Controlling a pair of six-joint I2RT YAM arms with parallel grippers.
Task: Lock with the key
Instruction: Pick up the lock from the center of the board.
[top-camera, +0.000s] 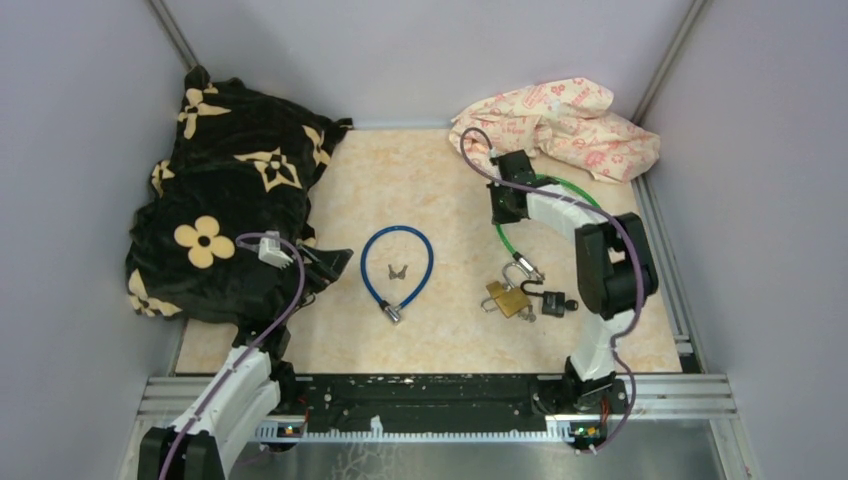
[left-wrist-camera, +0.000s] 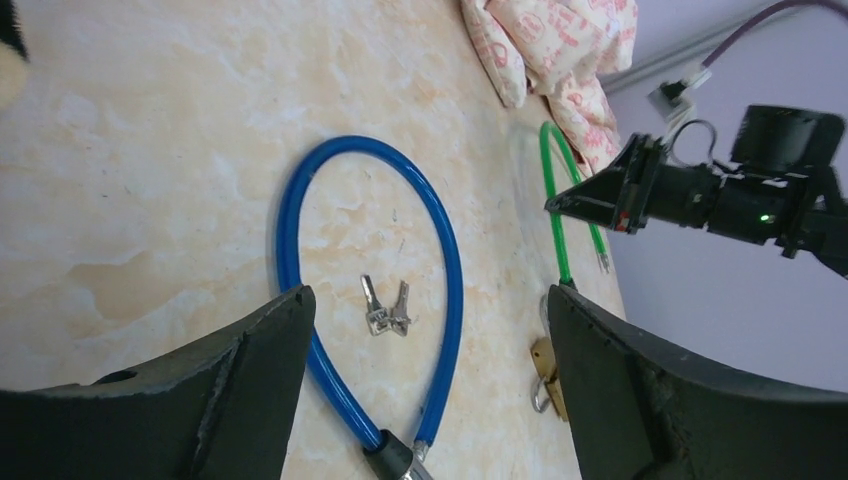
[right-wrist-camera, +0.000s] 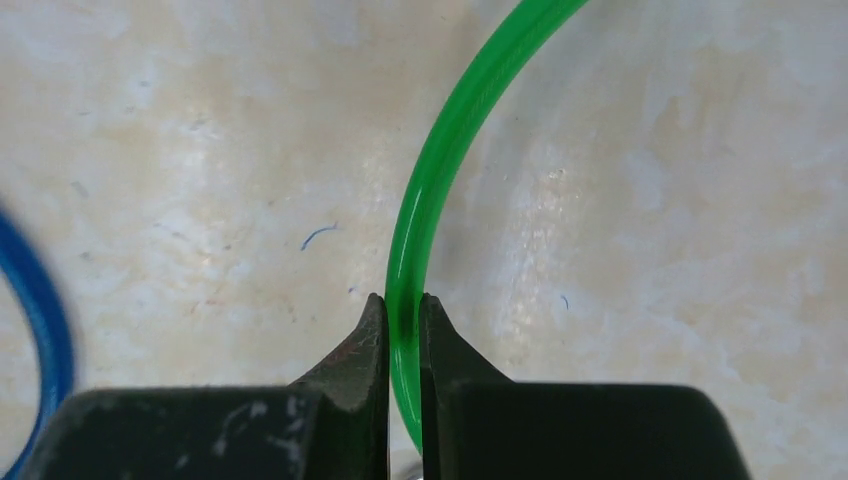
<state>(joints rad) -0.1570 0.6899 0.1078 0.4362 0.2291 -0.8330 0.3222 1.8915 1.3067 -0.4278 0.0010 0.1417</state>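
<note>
Right wrist view: right gripper (right-wrist-camera: 404, 300) clamped on the green cable (right-wrist-camera: 440, 150), which curves away up and to the right. Keys (top-camera: 398, 271) lie inside the blue cable (top-camera: 372, 262) loop, about midway across, nearer the wide-open left gripper (left-wrist-camera: 428, 296) than the right one.

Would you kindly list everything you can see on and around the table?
blue cable: 1, blue, centre
keys: 2, silver, inside its loop
green cable: 1, green, right
brass padlocks: 2, brass, near right
black padlock: 1, black, beside them
blanket: 1, black with cream flowers, left
cloth: 1, cream-pink, far right
left gripper: 1, black, open, by blanket
right gripper: 1, black, shut on green cable
</note>
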